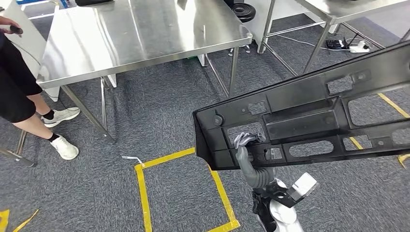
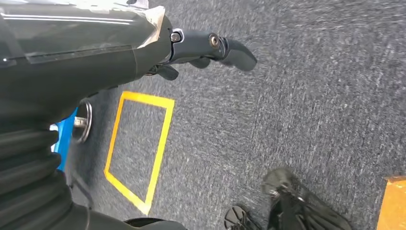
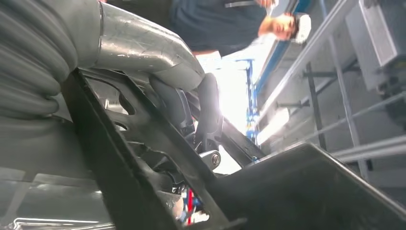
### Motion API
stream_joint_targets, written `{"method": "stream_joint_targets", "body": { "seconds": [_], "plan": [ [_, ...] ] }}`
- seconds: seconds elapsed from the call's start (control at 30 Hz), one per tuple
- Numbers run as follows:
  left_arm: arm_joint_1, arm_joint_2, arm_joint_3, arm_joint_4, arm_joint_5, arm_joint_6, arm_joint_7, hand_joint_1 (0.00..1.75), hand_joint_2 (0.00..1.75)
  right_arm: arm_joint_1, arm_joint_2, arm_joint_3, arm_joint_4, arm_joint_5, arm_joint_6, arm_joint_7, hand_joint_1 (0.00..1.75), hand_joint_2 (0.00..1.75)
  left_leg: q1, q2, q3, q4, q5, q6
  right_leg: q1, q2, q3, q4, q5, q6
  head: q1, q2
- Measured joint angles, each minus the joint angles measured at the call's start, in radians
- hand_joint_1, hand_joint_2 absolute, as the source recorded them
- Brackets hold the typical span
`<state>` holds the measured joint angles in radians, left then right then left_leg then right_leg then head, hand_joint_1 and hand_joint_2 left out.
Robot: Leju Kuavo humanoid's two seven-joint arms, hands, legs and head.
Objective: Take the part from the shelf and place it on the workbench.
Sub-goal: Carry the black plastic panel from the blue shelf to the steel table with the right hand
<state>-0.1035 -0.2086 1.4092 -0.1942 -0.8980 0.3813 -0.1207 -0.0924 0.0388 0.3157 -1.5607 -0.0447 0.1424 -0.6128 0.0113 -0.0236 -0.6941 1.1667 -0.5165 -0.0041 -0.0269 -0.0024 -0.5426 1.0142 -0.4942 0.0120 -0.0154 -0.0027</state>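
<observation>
The right hand [image 1: 249,141] grips the part [image 1: 309,121], a long black plastic panel full of cut-outs, with its fingers [image 3: 203,108] hooked through one opening near the panel's end. The part is carried in the air over the carpet, well clear of any surface. Its long axis runs from that held end, just above the yellow tape square [image 1: 183,193] on the floor, out and upward toward the right of the head view, so most of its length hangs beyond the grip on the robot's right.

The table [image 1: 140,34], a bare steel top, lies ahead and to the left, its near right corner the closest part to the panel, still well apart from it. The coming move likely calls for swinging the long axis round to lie along the near edge so the free end clears the table leg.

The left hand [image 2: 210,48] hangs over the carpet holding nothing, fingers loosely curled.

A person [image 1: 19,87] stands beside the table's left edge.
</observation>
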Motion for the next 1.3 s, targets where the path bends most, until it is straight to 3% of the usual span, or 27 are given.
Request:
{"method": "stream_joint_targets", "body": {
  "seconds": [0.07,0.1,0.13,0.17,0.23,0.3,0.4,0.43,0.47,0.53,0.6,0.63,0.67,0.7,0.77,0.83,0.9,0.93,1.0,1.07,1.13,1.17,1.2,1.23,1.3],
  "plan": [
    [-0.001,0.001,0.000,0.000,0.000,-0.001,0.000,0.00,1.75,0.005,0.000,-0.002,-0.001,0.002,-0.001,0.000,1.75,1.75,0.001,0.015,-0.060,0.124,-0.050,-0.003,0.005,-0.028,0.000,0.000,-0.002,-0.006,-0.001,0.000],
    [0.000,0.001,0.000,0.000,0.000,-0.002,0.000,0.00,1.75,0.006,0.000,-0.002,-0.001,0.003,-0.001,0.000,1.75,1.75,0.001,0.017,-0.068,0.144,-0.050,-0.003,0.007,-0.041,0.001,0.000,-0.003,-0.007,-0.002,0.000],
    [0.001,0.002,0.000,0.000,0.000,-0.003,-0.001,0.00,1.75,0.007,0.000,-0.002,-0.001,0.004,-0.001,0.000,1.75,1.75,0.001,0.020,-0.056,0.123,-0.032,-0.001,0.008,-0.054,0.002,0.000,-0.004,-0.008,-0.002,0.000],
    [0.002,0.002,0.000,0.000,0.000,-0.004,-0.002,0.00,1.75,0.007,0.000,-0.003,-0.002,0.004,-0.001,0.000,1.75,1.75,0.001,0.028,-0.025,0.068,-0.002,0.003,0.010,-0.066,0.003,0.000,-0.005,-0.008,-0.002,0.000],
    [0.000,0.005,0.000,0.000,0.000,-0.009,-0.007,0.00,1.75,0.007,0.000,-0.004,-0.004,0.007,-0.003,0.000,1.75,1.75,-0.006,0.074,0.054,-0.072,0.047,0.014,0.016,-0.086,0.007,0.001,-0.009,-0.005,-0.002,0.000],
    [-0.003,0.007,0.000,0.000,0.000,-0.016,-0.012,0.00,1.75,0.007,0.000,-0.008,-0.007,0.010,-0.005,0.000,1.75,1.75,-0.013,0.105,0.089,-0.137,0.059,0.023,0.025,-0.099,0.009,0.002,-0.014,0.002,0.000,0.000],
    [-0.003,0.008,0.000,0.000,0.000,-0.026,-0.017,0.00,1.75,0.008,0.001,-0.014,-0.011,0.013,-0.007,0.000,1.75,1.75,-0.017,0.076,0.087,-0.143,0.060,0.031,0.027,-0.120,0.015,-0.001,-0.018,0.013,0.003,0.000],
    [-0.001,0.009,0.000,0.000,0.000,-0.030,-0.018,0.00,1.75,0.008,0.001,-0.016,-0.013,0.013,-0.007,0.000,1.75,1.75,-0.015,0.064,0.089,-0.147,0.063,0.036,0.026,-0.112,0.016,0.002,-0.023,0.018,0.004,0.000],
    [-0.001,0.009,0.000,0.000,0.000,-0.032,-0.019,0.00,1.75,0.008,0.001,-0.018,-0.017,0.013,-0.007,0.000,1.75,1.75,-0.012,0.053,0.091,-0.151,0.066,0.040,0.024,-0.090,0.009,0.019,-0.035,0.021,0.005,0.000],
    [-0.002,0.010,0.000,0.000,0.001,-0.037,-0.020,0.00,1.75,0.013,0.000,-0.025,-0.022,0.013,-0.007,-0.001,1.75,1.75,-0.007,0.030,0.092,-0.156,0.071,0.048,0.019,-0.034,-0.032,0.107,-0.079,0.019,0.009,0.000],
    [-0.004,0.010,-0.001,0.000,0.001,-0.040,-0.021,0.00,1.75,0.025,-0.004,-0.032,-0.023,0.014,-0.009,-0.001,1.75,1.75,-0.007,0.001,0.090,-0.155,0.073,0.052,0.017,-0.011,-0.095,0.233,-0.124,0.016,0.012,0.000],
    [-0.003,0.010,-0.001,0.000,0.001,-0.041,-0.021,0.00,1.75,0.030,-0.005,-0.035,-0.024,0.014,-0.009,-0.001,1.75,1.75,-0.006,-0.014,0.089,-0.155,0.073,0.052,0.016,-0.008,-0.113,0.264,-0.128,0.020,0.012,0.000],
    [-0.002,0.010,-0.001,0.000,0.002,-0.043,-0.022,0.00,1.75,0.034,-0.006,-0.038,-0.024,0.015,-0.010,-0.001,1.75,1.75,-0.006,-0.029,0.089,-0.154,0.073,0.052,0.014,-0.005,-0.116,0.263,-0.118,0.028,0.012,0.000],
    [-0.002,0.010,-0.001,0.000,0.002,-0.045,-0.022,0.00,1.75,0.036,-0.007,-0.040,-0.025,0.016,-0.010,-0.001,1.75,1.75,-0.005,-0.044,0.090,-0.154,0.073,0.051,0.012,-0.001,-0.099,0.220,-0.094,0.038,0.012,0.000],
    [-0.002,0.011,-0.001,0.000,0.002,-0.048,-0.022,0.00,1.75,0.037,-0.007,-0.044,-0.028,0.018,-0.009,-0.001,1.75,1.75,-0.004,-0.071,0.089,-0.149,0.072,0.043,0.002,0.033,-0.042,0.088,-0.037,0.056,0.013,0.000],
    [-0.002,0.011,-0.001,0.000,0.003,-0.047,-0.021,0.00,1.75,0.039,-0.006,-0.046,-0.032,0.020,-0.008,-0.001,1.75,1.75,-0.005,-0.093,0.083,-0.144,0.072,0.032,-0.001,0.060,-0.010,0.017,-0.013,0.051,0.012,0.000],
    [0.001,0.011,-0.001,0.000,0.006,-0.042,-0.019,0.00,1.75,0.041,-0.005,-0.046,-0.033,0.024,-0.003,0.000,1.75,1.75,-0.003,-0.107,0.078,-0.145,0.076,0.021,0.002,0.050,-0.007,0.014,-0.011,0.034,0.012,0.000],
    [0.003,0.011,-0.001,0.000,0.007,-0.039,-0.017,0.00,1.75,0.041,-0.003,-0.046,-0.033,0.026,-0.001,0.000,1.75,1.75,-0.002,-0.097,0.074,-0.142,0.073,0.016,0.002,0.043,-0.005,0.013,-0.009,0.027,0.012,0.000],
    [0.003,0.010,-0.001,0.000,0.007,-0.031,-0.014,0.00,1.75,0.039,0.003,-0.047,-0.034,0.030,0.002,0.001,1.75,1.75,-0.003,-0.047,0.050,-0.095,0.044,0.008,-0.001,0.029,-0.003,0.011,-0.006,0.012,0.005,0.000],
    [-0.001,0.009,-0.001,0.000,0.004,-0.026,-0.013,0.00,1.75,0.038,0.006,-0.049,-0.035,0.033,0.003,0.003,1.75,1.75,-0.003,0.004,-0.008,0.026,-0.015,0.003,0.003,0.013,-0.002,0.010,-0.007,0.001,-0.003,0.000],
    [-0.002,0.008,-0.001,0.000,0.001,-0.024,-0.012,0.00,1.75,0.038,0.006,-0.050,-0.035,0.031,0.005,0.004,1.75,1.75,-0.001,0.015,-0.059,0.131,-0.048,0.001,0.008,-0.002,-0.002,0.010,-0.009,-0.003,-0.003,0.000],
    [-0.001,0.007,-0.001,0.000,0.000,-0.022,-0.011,0.00,1.75,0.037,0.007,-0.051,-0.035,0.030,0.007,0.005,1.75,1.75,-0.001,0.016,-0.060,0.135,-0.039,0.002,0.009,-0.007,-0.001,0.010,-0.010,-0.004,-0.004,0.000],
    [-0.001,0.007,-0.001,0.000,0.000,-0.020,-0.011,0.00,1.75,0.036,0.008,-0.051,-0.035,0.029,0.008,0.005,1.75,1.75,-0.001,0.017,-0.042,0.099,-0.014,0.005,0.010,-0.011,0.000,0.010,-0.010,-0.004,-0.004,0.000],
    [-0.001,0.007,-0.001,0.000,0.000,-0.018,-0.010,0.00,1.75,0.034,0.010,-0.051,-0.035,0.028,0.010,0.005,1.75,1.75,-0.001,0.019,-0.006,0.032,0.019,0.010,0.011,-0.014,0.002,0.010,-0.011,-0.005,-0.004,0.000],
    [-0.003,0.007,-0.002,0.000,0.000,-0.015,-0.010,0.00,1.75,0.028,0.012,-0.052,-0.036,0.026,0.012,0.005,1.75,1.75,-0.005,0.026,0.062,-0.092,0.056,0.019,0.016,-0.017,0.002,0.011,-0.013,-0.003,-0.003,0.000]
  ]
}}
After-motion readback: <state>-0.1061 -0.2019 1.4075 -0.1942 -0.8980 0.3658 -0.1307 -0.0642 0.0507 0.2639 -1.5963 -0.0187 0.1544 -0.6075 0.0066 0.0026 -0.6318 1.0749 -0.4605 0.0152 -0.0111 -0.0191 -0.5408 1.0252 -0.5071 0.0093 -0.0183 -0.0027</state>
